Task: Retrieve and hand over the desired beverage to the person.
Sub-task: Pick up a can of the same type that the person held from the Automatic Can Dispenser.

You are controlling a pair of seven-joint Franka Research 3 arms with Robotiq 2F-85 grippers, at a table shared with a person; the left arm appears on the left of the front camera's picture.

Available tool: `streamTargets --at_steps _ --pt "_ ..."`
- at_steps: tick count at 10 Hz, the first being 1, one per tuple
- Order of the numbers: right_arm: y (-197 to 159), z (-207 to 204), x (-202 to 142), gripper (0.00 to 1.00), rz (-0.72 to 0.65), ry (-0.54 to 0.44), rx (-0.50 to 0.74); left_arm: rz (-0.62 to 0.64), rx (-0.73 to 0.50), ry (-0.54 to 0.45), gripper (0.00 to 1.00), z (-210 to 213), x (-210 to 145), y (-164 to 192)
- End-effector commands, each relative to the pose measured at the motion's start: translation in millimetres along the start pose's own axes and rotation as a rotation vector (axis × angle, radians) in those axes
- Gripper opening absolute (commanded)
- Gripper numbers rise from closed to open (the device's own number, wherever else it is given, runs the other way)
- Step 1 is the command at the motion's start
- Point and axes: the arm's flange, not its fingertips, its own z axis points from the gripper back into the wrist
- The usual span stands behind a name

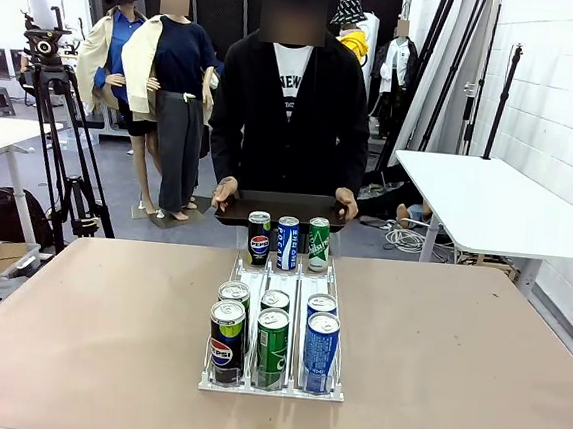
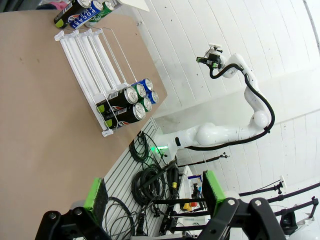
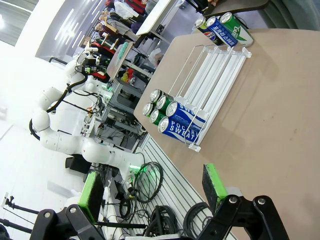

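Note:
The person [image 1: 291, 105], in a black open jacket over a white T-shirt, stands at the table's far side and holds a black tray [image 1: 282, 207] in both hands. A clear three-lane can rack [image 1: 281, 274] lies mid-table. At its far end stand a black Pepsi can [image 1: 258, 238], a blue can [image 1: 287, 243] and a green can [image 1: 318, 243]. At its near end are two Pepsi cans [image 1: 226, 338], two green cans [image 1: 272, 346] and two blue cans [image 1: 321, 350]. My left gripper [image 2: 154, 192] and right gripper [image 3: 152, 187] both hang open, high and far from the rack [image 2: 92, 47] [image 3: 215, 65].
White tables stand at the right [image 1: 489, 197] and the left [image 1: 2, 134] behind the person, and a tripod [image 1: 50, 104] stands at the far left. Bare tan tabletop [image 1: 86, 327] lies on both sides of the rack. Cables [image 2: 150, 175] are coiled on a slatted panel beside the table.

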Motion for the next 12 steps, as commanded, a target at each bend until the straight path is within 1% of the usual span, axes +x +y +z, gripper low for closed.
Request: streamTargets --at_steps 1,2,4,6,7,9,10,12 --pt "1.0 -3.3 -2.1 1.00 0.005 -0.009 -0.015 -0.003 0.003 -0.024 1.00 -9.6 7.7 -8.9" --pt "1.0 -3.3 -2.1 1.00 0.005 -0.009 -0.015 -0.001 0.020 -0.043 1.00 -19.3 10.0 -17.4" --pt "1.0 -3.3 -2.1 1.00 0.005 -0.009 -0.015 -0.004 0.017 -0.104 1.00 -35.5 6.3 -31.1" --pt "1.0 -3.3 -2.1 1.00 0.005 -0.009 -0.015 -0.044 0.030 -0.103 1.00 -58.1 3.8 -51.2" --pt "1.0 -3.3 -2.1 1.00 0.005 -0.009 -0.015 -0.059 0.060 -0.100 1.00 -67.9 7.3 -71.9" --pt "1.0 -3.3 -2.1 1.00 0.005 -0.009 -0.015 -0.082 0.135 -0.081 1.00 -85.9 20.5 -108.0" --pt "1.0 -3.3 -2.1 1.00 0.005 -0.009 -0.015 -0.093 0.170 -0.056 1.00 -102.0 26.2 -120.9" --pt "1.0 -3.3 -2.1 1.00 0.005 -0.009 -0.015 -0.095 0.224 0.011 1.00 -138.9 39.8 -135.9"
